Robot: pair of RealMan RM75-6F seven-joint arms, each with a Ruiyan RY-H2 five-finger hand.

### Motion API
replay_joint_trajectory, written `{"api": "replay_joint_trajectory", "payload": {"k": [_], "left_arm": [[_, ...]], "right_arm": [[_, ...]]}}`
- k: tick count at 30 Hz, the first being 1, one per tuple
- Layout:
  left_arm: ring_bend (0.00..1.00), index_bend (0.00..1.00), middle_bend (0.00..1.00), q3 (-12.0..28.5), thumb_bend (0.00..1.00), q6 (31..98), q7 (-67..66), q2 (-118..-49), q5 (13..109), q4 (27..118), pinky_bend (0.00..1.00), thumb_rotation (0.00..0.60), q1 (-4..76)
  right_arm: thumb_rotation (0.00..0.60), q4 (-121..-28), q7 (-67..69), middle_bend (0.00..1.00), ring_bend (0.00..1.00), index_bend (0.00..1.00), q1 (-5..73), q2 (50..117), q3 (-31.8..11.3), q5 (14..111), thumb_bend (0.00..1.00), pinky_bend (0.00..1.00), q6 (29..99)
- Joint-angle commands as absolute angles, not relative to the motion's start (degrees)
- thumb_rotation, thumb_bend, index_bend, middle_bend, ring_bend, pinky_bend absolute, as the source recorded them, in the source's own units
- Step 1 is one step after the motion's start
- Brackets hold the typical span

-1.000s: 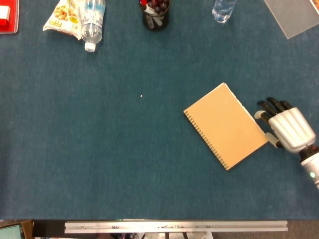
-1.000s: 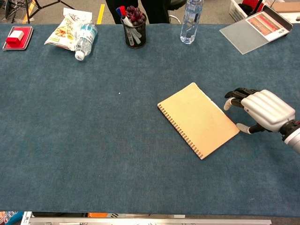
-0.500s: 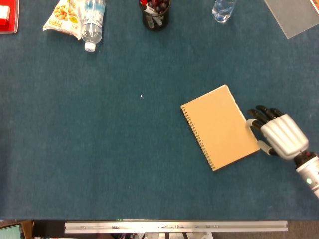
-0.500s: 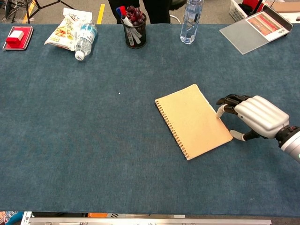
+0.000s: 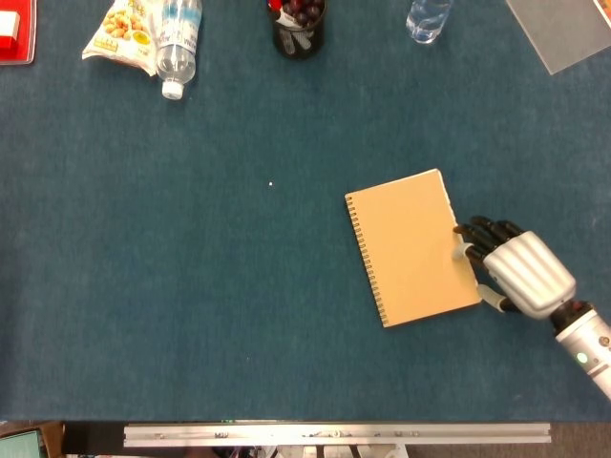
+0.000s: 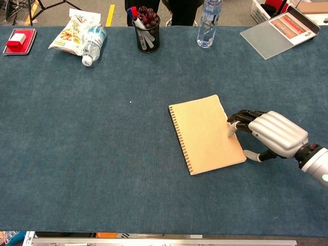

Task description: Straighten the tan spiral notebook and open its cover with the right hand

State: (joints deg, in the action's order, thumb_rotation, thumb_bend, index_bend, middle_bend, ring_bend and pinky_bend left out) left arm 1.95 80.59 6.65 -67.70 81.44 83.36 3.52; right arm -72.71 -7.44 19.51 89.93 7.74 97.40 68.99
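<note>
The tan spiral notebook point(image 5: 411, 246) point(image 6: 206, 133) lies closed on the blue table, spiral binding on its left side, long axis tilted only slightly from upright in the views. My right hand point(image 5: 511, 272) point(image 6: 269, 134) rests palm down at the notebook's right edge. Its fingertips point(image 5: 465, 237) touch that edge and its thumb sits near the lower right corner. It holds nothing. My left hand is not visible in either view.
A black pen cup point(image 6: 146, 28), a clear water bottle point(image 6: 209, 20), a lying bottle point(image 6: 91, 43) beside a snack bag point(image 6: 73, 31), a red box point(image 6: 18, 40) and a grey tablet-like board point(image 6: 279, 32) line the far edge.
My right hand has pushed leftward against the notebook's right edge. The notebook turned from a strong diagonal to nearly upright and slid a little left.
</note>
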Motion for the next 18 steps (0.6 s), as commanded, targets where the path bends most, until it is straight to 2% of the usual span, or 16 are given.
{"api": "replay_joint_trajectory", "payload": {"k": [1, 18], "left_arm": [[0.11, 0.25, 0.06, 2.0, 0.36, 80.5, 6.7, -67.7, 81.4, 83.3, 0.28, 0.600, 3.5], [0.11, 0.25, 0.06, 2.0, 0.36, 80.5, 6.6, -67.7, 81.3, 83.4, 0.28, 0.600, 3.6]], "right_arm": [[0.600, -72.9, -7.3, 0.21, 0.15, 0.36, 19.6, 90.0, 7.9, 97.6, 0.23, 0.28, 69.0], [0.600, -74.0, -6.2, 0.21, 0.15, 0.36, 20.0, 90.5, 9.0, 99.2, 0.23, 0.28, 68.6]]}}
